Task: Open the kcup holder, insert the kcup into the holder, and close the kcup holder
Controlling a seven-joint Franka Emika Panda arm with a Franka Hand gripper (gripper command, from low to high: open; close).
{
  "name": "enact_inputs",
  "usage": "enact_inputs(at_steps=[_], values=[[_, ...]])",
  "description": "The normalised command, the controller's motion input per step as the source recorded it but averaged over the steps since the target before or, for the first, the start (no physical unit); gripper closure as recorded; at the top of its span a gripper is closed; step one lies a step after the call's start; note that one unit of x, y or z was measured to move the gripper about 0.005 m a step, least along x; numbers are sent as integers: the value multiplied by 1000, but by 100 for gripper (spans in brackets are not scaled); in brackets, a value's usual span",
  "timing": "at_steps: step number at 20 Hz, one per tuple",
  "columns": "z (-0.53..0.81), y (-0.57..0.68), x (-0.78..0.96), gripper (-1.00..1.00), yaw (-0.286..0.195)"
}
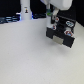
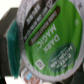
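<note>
One kcup (image 2: 47, 42), green top printed "DARK MAGIC", fills your wrist view, pinched in the gripper (image 1: 48, 19) between its fingers (image 2: 11, 40). You see it held just above the open kcup holder (image 1: 61, 34) on the white table (image 1: 25, 55).

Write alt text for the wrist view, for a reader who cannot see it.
A kcup fills most of the frame, very close to the camera, its green foil top printed with "Dark Magic" and ringed by a whitish rim. A blurred gripper finger sits against its side, and a dark surface shows behind it.
</note>
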Motion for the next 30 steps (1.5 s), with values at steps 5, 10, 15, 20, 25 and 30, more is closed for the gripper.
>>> enact_inputs(at_steps=[5, 10, 15, 20, 25, 30], values=[[303, 662, 111, 100, 12], [84, 638, 85, 100, 28], [23, 613, 48, 100, 47], [1, 528, 29, 100, 78], [-89, 399, 37, 100, 96], [-164, 160, 28, 100, 85]])
